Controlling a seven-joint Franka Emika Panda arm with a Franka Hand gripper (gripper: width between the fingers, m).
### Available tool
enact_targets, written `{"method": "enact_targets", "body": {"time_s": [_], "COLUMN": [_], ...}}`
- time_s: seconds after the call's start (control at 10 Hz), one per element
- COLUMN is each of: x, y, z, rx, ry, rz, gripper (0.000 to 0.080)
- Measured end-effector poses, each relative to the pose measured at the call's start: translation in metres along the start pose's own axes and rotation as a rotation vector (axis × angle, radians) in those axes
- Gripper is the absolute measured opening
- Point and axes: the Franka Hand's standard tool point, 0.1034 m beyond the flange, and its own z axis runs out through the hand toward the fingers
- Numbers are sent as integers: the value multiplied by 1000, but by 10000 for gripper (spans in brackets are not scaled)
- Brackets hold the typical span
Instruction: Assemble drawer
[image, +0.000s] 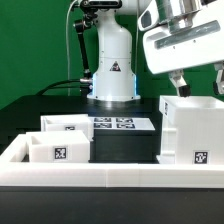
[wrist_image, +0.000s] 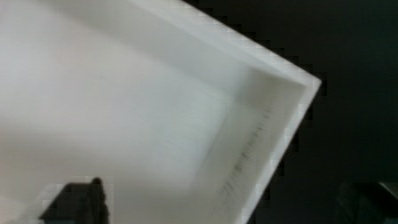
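The drawer's large white hollow casing (image: 190, 130) stands on the exterior view's right, with a square tag on its front. Two smaller white box trays sit on the exterior view's left, one behind (image: 65, 124) and one in front (image: 58, 150), each tagged. My gripper (image: 199, 82) hangs just above the casing's top edge, open and empty, with its dark fingers spread apart. In the wrist view the casing's wall and corner (wrist_image: 160, 100) fill the frame. My gripper (wrist_image: 228, 205) has one finger on each side of that wall. I cannot tell whether the fingers touch it.
The marker board (image: 120, 124) lies flat between the trays and the casing. A low white border wall (image: 110, 180) runs along the front. The robot base (image: 112, 70) stands behind on the black table (image: 125, 148).
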Motion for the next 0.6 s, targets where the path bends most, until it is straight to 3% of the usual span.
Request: {"method": "enact_targets", "body": {"time_s": [0.1,0.2,0.6], "x": [2,8,15], "y": [8,11,19], "z": [-9,-18,-19], "rx": [-21,-18,-15], "ry": [-40,-48,-54], "rz": [-196,-320,-664], "gripper": [649,649,649]}}
